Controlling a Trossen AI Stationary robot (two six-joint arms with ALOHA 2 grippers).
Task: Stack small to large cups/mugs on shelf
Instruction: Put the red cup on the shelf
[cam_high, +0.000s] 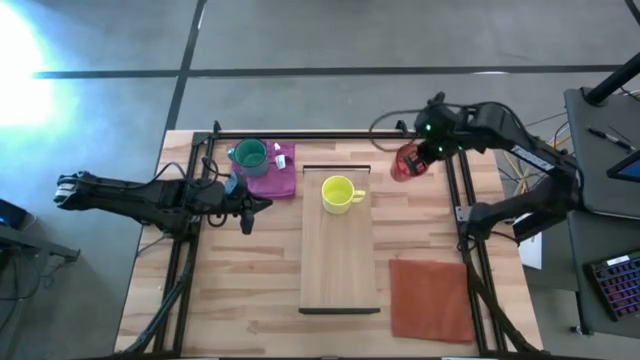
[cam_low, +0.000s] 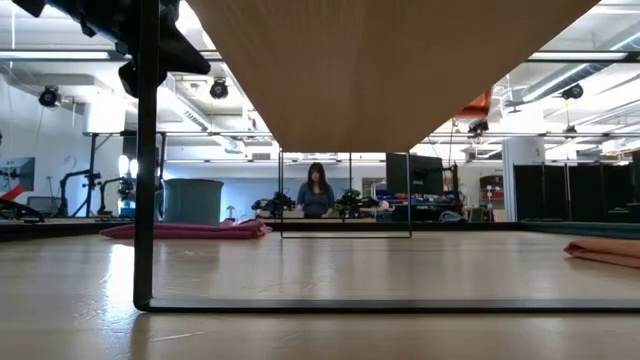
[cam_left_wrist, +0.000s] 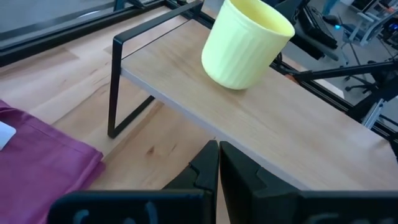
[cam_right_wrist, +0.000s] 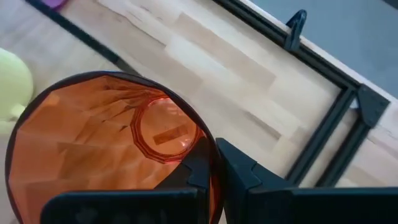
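Observation:
A yellow handled mug (cam_high: 340, 193) stands upright on the far end of the light-wood shelf (cam_high: 340, 265); it also shows in the left wrist view (cam_left_wrist: 245, 43). A teal-green mug (cam_high: 248, 155) stands on a magenta cloth (cam_high: 275, 172) left of the shelf. My right gripper (cam_high: 418, 155) is shut on a red-orange cup (cam_high: 404, 162) just off the shelf's far right corner. My left gripper (cam_high: 248, 210) is shut and empty, high over the table left of the shelf, pointing at it (cam_left_wrist: 217, 155). My right gripper pinches the red-orange cup's wall at its rim (cam_right_wrist: 210, 144), one finger (cam_right_wrist: 198, 171) inside the cup and one (cam_right_wrist: 244, 174) outside. The wrist view looks into the open mouth. The cup (cam_low: 478, 105) shows above shelf height in the low view, lifted clear of the table.
An orange-red cloth (cam_high: 430, 298) lies at the table's near right. Black frame rails (cam_high: 465, 200) run along the table's sides and far edge. The shelf stands on thin dark legs (cam_low: 147, 170). A person (cam_low: 316, 192) stands far behind the table.

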